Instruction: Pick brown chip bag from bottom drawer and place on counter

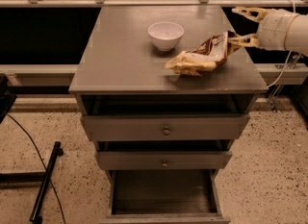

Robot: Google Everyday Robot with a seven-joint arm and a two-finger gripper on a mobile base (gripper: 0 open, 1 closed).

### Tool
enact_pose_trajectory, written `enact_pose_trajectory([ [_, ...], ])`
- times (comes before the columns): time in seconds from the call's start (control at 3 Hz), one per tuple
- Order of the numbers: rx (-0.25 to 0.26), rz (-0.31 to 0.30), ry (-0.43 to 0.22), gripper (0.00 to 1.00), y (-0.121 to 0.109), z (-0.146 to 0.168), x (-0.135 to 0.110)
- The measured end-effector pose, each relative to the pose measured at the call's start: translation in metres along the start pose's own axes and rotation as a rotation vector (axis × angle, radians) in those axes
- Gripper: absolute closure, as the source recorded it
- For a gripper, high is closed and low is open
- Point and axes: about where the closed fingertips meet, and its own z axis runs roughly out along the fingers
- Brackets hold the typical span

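My gripper (242,25) hangs open just off the counter's (125,59) right edge. 1 finger seems to touch the chip bag (199,58), which lies by that edge. A careless pull back could drag the bag off.

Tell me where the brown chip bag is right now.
In the camera view the brown chip bag lies on the right side of the counter, just right of the white bowl, its far end beside the open gripper at the right edge.

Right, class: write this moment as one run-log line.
chip bag: lying on counter near bowl | pincer: open, at bag's right end | bottom drawer: pulled out
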Motion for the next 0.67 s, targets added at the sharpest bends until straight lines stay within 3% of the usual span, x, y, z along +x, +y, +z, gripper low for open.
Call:
enact_pose_trajectory([
  [0.33,-0.014,-0.033,-0.004,0.0,-0.005,-0.007,-0.001],
  [0.67,-0.04,-0.069,0.001,0.0,-0.013,-0.034,0.007],
])
